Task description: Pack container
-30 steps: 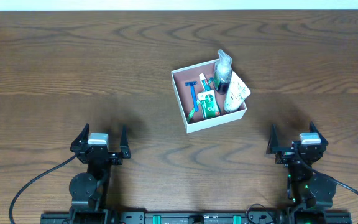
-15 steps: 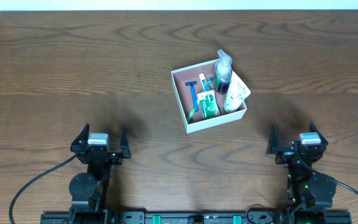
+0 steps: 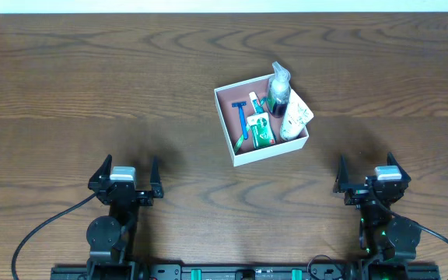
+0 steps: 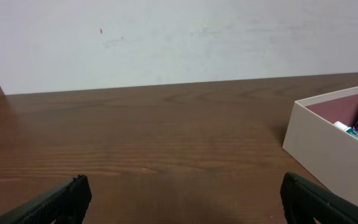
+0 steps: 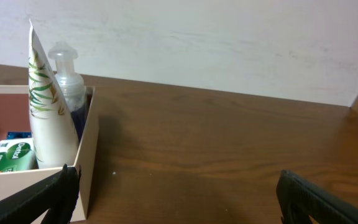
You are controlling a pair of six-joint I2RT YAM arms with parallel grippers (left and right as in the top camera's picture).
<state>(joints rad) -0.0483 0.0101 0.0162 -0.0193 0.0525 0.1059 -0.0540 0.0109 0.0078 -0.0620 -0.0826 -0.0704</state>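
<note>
**Container on the dark wooden bench, both arms parked**

The bench [image 3: 92,85] is dark brown wood with broad, wavy grain and fills the overhead view. At its far edge stands a plain off-white wall [image 4: 166,37], faintly smudged. The container [image 3: 274,152] sits right of centre on the far half of the bench, turned slightly askew. Inside lie a blue razor [image 3: 242,117] and a green box [image 3: 261,131]. A pump bottle [image 3: 279,89] and a white tube [image 3: 294,117] lean at its right side. The left claw [image 3: 131,163] and right claw [image 3: 366,163] rest near the front edge, well apart from the container. Each is spread wide and holds nothing.
</note>
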